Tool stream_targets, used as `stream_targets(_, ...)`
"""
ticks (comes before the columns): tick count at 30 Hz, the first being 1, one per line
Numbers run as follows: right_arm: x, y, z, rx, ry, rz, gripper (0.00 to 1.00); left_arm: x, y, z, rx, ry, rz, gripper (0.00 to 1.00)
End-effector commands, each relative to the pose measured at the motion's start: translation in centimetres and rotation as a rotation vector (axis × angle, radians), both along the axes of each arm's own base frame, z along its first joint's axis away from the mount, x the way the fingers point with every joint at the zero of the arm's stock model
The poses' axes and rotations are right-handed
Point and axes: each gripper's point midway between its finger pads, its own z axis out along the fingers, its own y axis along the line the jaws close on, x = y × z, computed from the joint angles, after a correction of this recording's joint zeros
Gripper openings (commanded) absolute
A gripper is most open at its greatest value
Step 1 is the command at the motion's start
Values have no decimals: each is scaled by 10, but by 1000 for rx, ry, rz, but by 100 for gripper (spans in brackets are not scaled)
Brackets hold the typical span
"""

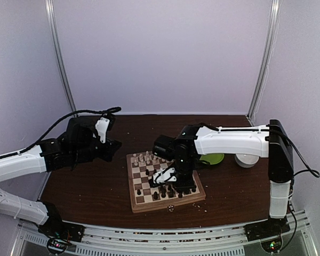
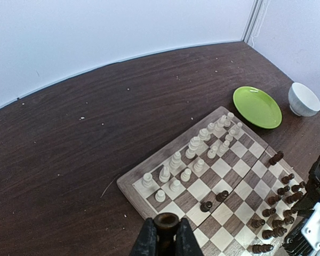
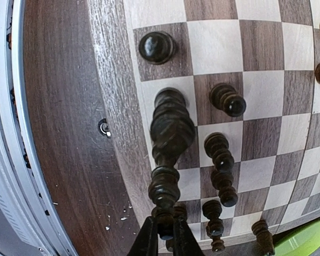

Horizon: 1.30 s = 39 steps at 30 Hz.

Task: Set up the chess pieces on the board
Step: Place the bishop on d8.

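The chequered wooden board (image 1: 140, 200) lies at the table's middle. Pale pieces (image 2: 194, 146) stand in two rows along its far side, and dark pieces (image 2: 280, 189) cluster along its near side. My left gripper (image 2: 167, 236) is shut on a dark brown piece (image 2: 167, 223) with a round top, held beside the board's left corner; in the top view the gripper (image 1: 110, 146) is left of the board. My right gripper (image 3: 164, 236) is shut on a tall dark piece (image 3: 169, 141), held over the near-edge squares by the metal clasp (image 3: 104, 128); in the top view this gripper (image 1: 168, 184) is over the board.
A round green plate (image 2: 257, 106) and a white bowl (image 2: 304, 98) stand right of the board, behind the right arm (image 1: 229, 141). Two dark pieces (image 2: 213, 201) stand alone mid-board. Small crumbs lie on the dark table (image 1: 85, 181). A metal rail (image 3: 2, 128) runs along the near edge.
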Motion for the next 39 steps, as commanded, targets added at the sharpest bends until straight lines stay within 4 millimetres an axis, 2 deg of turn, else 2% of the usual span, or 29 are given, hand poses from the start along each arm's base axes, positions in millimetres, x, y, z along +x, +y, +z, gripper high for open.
stream_targets(1,12,7,2,8,-48,-11,10,4,-3,5,-37,-20,-2,0)
stream_targets(19,17,8,3,11,-66,-21,11,4,-5,3,-40,-16,-7,0)
stream_targets(24,12,10,8,30,-45,-22,22,4,-6,3,-42,-14,-11,0)
stream_targets(29,7,11,40,97,-36,-25,27,0,-16,-2,-35,35,-63,0)
stream_targets(36,17,0,94,312,-32,-92,31,-31,-51,-22,-20,245,-291,0)
stream_targets(39,22,-5,108,405,-22,-119,32,-42,-64,-19,-64,323,-351,0)
